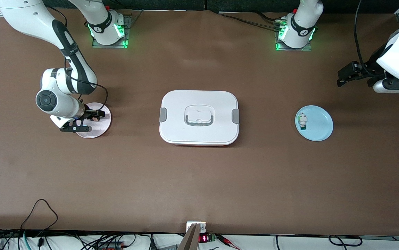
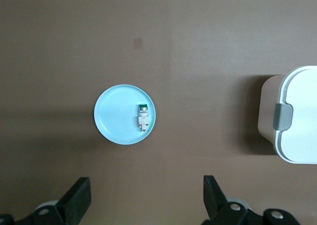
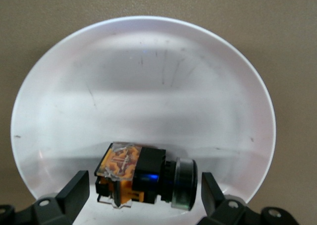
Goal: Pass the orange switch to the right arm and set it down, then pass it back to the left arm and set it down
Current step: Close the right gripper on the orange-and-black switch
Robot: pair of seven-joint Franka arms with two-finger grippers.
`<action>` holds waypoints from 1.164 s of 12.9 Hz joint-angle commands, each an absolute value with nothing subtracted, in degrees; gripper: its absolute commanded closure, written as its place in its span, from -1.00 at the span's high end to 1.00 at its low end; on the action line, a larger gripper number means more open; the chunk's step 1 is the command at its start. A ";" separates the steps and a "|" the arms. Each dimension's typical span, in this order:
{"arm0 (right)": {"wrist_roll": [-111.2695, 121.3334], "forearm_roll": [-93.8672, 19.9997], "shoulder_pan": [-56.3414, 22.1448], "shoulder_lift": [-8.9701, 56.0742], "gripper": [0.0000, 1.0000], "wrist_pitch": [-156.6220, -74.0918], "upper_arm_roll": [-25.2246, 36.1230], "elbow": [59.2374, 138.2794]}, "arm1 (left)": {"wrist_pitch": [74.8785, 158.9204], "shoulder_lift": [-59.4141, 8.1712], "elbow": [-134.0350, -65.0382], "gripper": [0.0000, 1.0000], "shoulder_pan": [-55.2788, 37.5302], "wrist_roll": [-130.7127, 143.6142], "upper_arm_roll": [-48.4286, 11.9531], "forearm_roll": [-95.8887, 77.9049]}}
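The orange switch (image 3: 143, 175) lies on its side on a pale pink plate (image 3: 148, 86) toward the right arm's end of the table. My right gripper (image 3: 143, 193) is low over that plate (image 1: 99, 130), open, with one finger (image 3: 75, 189) at each end of the switch and a small gap on both sides. In the front view the right gripper (image 1: 93, 116) hides the switch. The white box (image 1: 199, 118) sits at the table's middle. My left gripper (image 1: 343, 77) is open and empty, held high over the left arm's end of the table, and waits.
A light blue plate (image 1: 319, 126) with a small white-and-green component (image 1: 302, 121) lies between the box and the left arm's end. In the left wrist view the plate (image 2: 116, 116), the component (image 2: 142, 117) and the box's end (image 2: 297, 116) show below the left gripper (image 2: 146, 197).
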State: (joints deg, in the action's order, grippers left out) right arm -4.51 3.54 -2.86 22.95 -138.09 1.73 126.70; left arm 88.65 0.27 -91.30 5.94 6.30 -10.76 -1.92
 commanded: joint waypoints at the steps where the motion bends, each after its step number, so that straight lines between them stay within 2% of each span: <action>1: -5.54 4.13 -2.64 22.59 1.00 -139.48 2.20 127.79 | 87.45 -0.09 -90.00 1.00 6.33 4.83 -10.81 -2.11; 12: -5.45 4.04 -1.58 23.20 0.93 -140.54 2.20 127.53 | 87.28 -0.09 -90.00 1.00 6.33 4.75 -10.72 -2.11; 14: -4.75 4.04 -1.58 23.29 0.72 -140.54 2.20 127.53 | 87.28 -0.09 -90.00 1.00 6.33 4.83 -10.72 -2.11; 15: -4.57 4.13 -1.58 23.20 0.54 -140.54 2.20 127.44 | 87.28 -0.17 -90.00 1.00 6.33 4.83 -10.72 -2.11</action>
State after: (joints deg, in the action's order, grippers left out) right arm -4.54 3.57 -1.82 23.12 -139.26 2.37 126.99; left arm 88.53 0.27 -91.30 5.94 6.30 -10.67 -1.92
